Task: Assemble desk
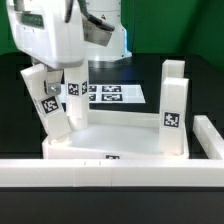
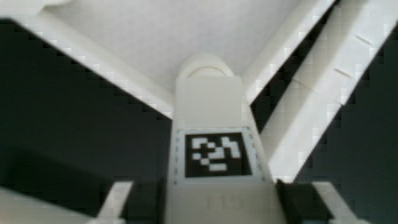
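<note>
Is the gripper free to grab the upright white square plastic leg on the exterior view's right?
Probably not yet: the gripper is shut on a tilted white tagged leg. The upright leg itself stands unobstructed.

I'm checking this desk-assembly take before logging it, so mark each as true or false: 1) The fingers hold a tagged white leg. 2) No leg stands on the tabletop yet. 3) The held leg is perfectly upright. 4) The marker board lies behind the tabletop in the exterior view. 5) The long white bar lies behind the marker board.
1) True: the gripper has its fingers closed on the held leg.
2) False: three legs already stand on the tabletop, a near one and a far one on the exterior view's right, and one at the back left.
3) False: it leans, tilted over the tabletop's corner on the exterior view's left.
4) True: the marker board lies flat beyond it.
5) False: the long white bar spans the foreground.
</note>
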Tool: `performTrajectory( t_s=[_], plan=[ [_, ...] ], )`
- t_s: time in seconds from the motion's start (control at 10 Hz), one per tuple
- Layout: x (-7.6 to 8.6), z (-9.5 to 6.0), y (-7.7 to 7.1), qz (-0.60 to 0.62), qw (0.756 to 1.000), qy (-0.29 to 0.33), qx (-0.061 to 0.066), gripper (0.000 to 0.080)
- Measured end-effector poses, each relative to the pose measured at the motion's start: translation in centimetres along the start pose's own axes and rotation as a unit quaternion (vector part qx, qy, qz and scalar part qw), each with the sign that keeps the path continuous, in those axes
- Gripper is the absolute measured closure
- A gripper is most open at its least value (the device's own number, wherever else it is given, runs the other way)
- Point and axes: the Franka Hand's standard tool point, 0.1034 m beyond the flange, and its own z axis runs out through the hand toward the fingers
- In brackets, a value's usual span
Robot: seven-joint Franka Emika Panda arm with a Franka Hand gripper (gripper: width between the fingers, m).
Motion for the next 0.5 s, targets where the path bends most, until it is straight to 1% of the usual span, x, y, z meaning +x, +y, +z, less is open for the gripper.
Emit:
performTrajectory(
  t_s=[0.2, 0.4, 0.5],
  plan=[
    [-0.9, 0.1, -0.6, 0.073, 0.997, -0.005, 0.008, 0.0509],
    [-1.3, 0.2, -1.2, 0.138, 0.990, -0.009, 0.021, 0.0509],
    [-1.7, 0.2, -1.5, 0.169, 0.985, -0.012, 0.024, 0.0509]
  ],
)
